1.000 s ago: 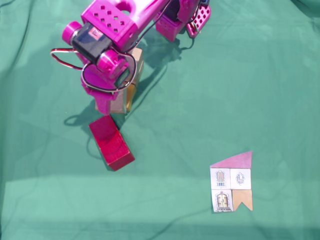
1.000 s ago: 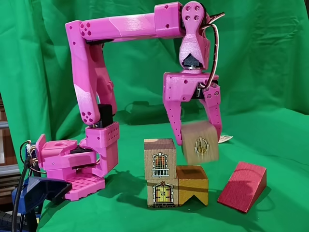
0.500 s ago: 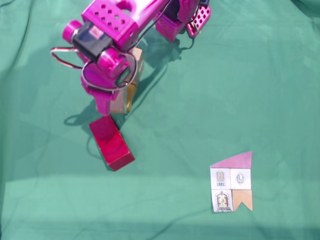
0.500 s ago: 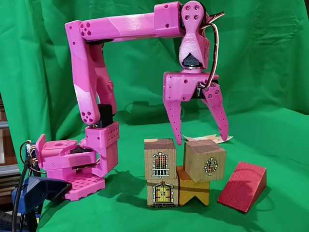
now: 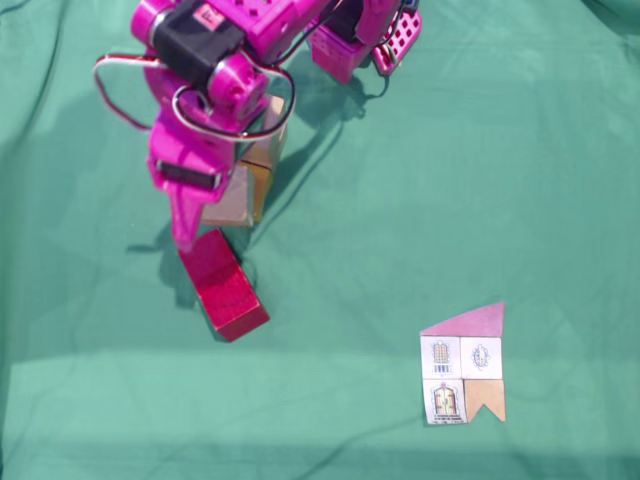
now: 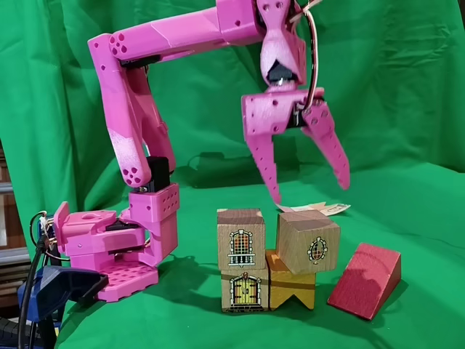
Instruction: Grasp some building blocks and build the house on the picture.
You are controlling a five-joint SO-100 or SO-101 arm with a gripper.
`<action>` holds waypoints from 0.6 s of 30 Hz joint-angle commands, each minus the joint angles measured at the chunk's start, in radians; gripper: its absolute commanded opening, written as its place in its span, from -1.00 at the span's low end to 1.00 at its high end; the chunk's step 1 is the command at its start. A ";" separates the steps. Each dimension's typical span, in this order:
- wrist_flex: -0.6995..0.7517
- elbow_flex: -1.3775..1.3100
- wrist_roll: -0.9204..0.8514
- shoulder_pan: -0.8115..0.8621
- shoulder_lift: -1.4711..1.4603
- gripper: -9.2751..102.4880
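The two pink pointed fingers (image 6: 270, 169) are spreading wide apart and holding nothing. The pink gripper (image 6: 308, 195) is hanging in the air above the wooden blocks, not touching any of them. Right under it, a pale wooden cube with a small round window drawing (image 6: 307, 241) is sitting askew on top of an ochre-brown wooden block with a notch in its bottom (image 6: 292, 289). It is turned at an angle but is lying flat. Just beside it on the left in this side view, a pale wooden cube with a tall window drawing (image 6: 240, 238) is sitting upright on a wooden block with a door drawing (image 6: 245, 289). To the right, a dark red shiny wedge-shaped brick (image 6: 365, 280) is lying alone on the green cloth worktop (image 6: 407, 218), near the stack but not touching it. In the view from above, the gripper (image 5: 182, 232) is pointing down just over the near end of the red brick (image 5: 223, 285), and the pink arm (image 5: 230, 40) is covering part of the stack. The small flat paper house card with a purple roof (image 5: 463, 365) is lying well apart from the blocks, toward the lower right of that view.
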 commanded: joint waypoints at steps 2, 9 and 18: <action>-0.118 -0.094 0.006 -0.003 -0.074 -0.17; -0.256 -0.109 0.006 -0.003 -0.192 -0.23; -0.285 -0.110 0.006 -0.005 -0.288 -0.53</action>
